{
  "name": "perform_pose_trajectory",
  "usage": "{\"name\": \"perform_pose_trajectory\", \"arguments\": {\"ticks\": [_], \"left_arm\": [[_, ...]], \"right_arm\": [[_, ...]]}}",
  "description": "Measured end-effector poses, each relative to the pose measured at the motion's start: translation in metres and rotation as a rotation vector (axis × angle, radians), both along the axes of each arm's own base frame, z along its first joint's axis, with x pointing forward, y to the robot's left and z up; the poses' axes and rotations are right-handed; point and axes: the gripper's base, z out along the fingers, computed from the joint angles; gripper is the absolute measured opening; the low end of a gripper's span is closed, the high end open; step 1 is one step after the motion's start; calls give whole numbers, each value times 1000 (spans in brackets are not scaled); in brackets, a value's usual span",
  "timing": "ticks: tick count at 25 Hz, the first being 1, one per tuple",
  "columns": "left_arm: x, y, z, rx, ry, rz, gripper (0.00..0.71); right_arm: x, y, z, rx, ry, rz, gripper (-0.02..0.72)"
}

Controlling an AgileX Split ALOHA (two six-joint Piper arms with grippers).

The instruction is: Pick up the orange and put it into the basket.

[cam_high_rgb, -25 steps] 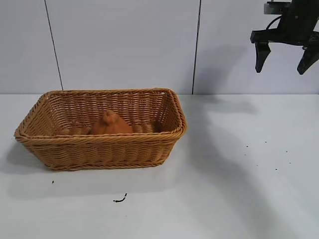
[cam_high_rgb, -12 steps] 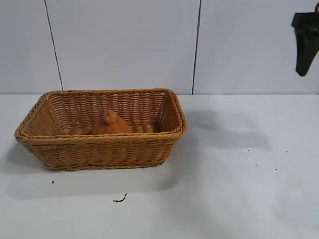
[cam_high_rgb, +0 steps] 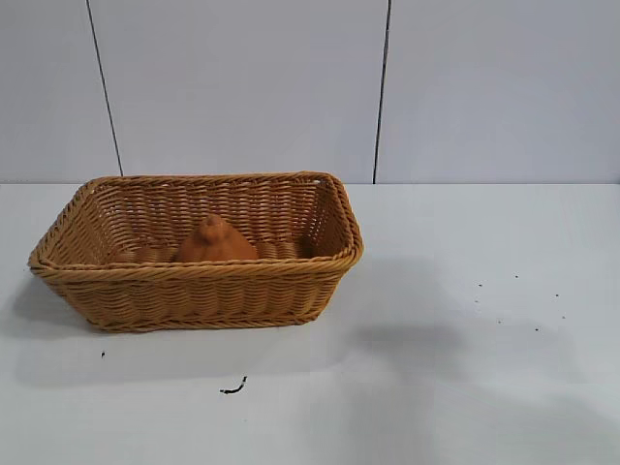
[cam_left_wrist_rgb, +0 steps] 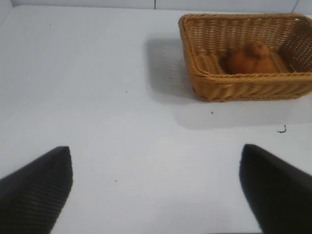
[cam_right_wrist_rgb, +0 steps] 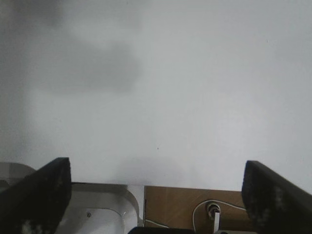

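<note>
The orange [cam_high_rgb: 214, 241] lies inside the wicker basket [cam_high_rgb: 199, 276] at the left of the table. It also shows in the left wrist view [cam_left_wrist_rgb: 249, 58], inside the basket [cam_left_wrist_rgb: 234, 85]. My left gripper [cam_left_wrist_rgb: 156, 187] is open and empty, hovering over bare table well away from the basket. My right gripper [cam_right_wrist_rgb: 156, 190] is open and empty, over the table's edge. Neither gripper shows in the exterior view.
A small dark scrap [cam_high_rgb: 232, 388] lies on the table in front of the basket. Small dark specks [cam_high_rgb: 513, 300] dot the right side. In the right wrist view a wooden board with a white cable [cam_right_wrist_rgb: 195, 209] and a metal plate [cam_right_wrist_rgb: 105, 209] lie beyond the table edge.
The right gripper has moved to the right and towards the front, out of the exterior view. Its shadow on the table has shifted towards the front. The orange and basket have not moved.
</note>
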Motion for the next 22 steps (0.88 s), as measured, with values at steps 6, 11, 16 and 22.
{"name": "perform_pose_trajectory", "arguments": {"ticks": [6, 11, 16, 22], "left_arm": [[0, 0, 0, 0, 0, 0, 666], [0, 0, 0, 0, 0, 0, 666], [0, 0, 0, 0, 0, 0, 666], [0, 0, 0, 0, 0, 0, 666]], "right_arm": [[-49, 2, 3, 3, -325, 3, 649], [-68, 2, 1, -1, -485, 0, 649], [-74, 2, 1, -2, -527, 4, 649], [-74, 2, 1, 5, -527, 39, 649]]}}
